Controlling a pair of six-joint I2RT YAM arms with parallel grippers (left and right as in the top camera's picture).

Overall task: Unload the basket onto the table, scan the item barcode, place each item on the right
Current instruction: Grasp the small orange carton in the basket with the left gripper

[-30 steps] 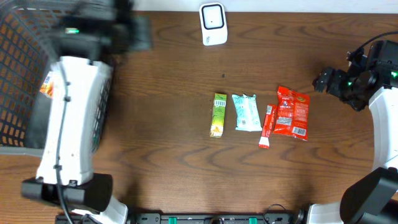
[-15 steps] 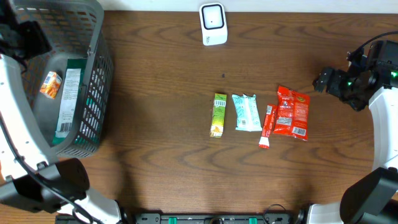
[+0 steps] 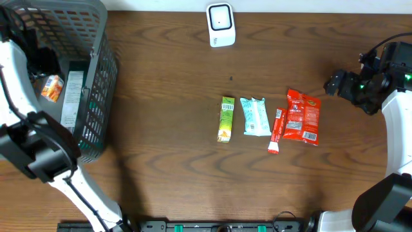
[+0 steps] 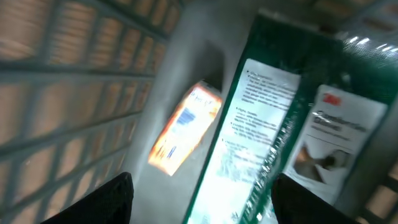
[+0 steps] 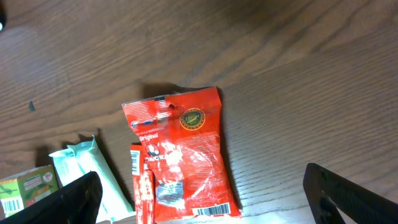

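Dark wooden table: left gripper gapes above the basket (green packet inside); right gripper spread wide, empty.

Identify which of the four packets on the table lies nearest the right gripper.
The wide red pouch, at the row's end toward the right gripper; the others lie farther away.

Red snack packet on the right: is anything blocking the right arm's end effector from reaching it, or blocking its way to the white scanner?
Nothing visible does. Bare tabletop separates the open right end effector and the red snack packet, and bare tabletop runs from it to the white scanner.
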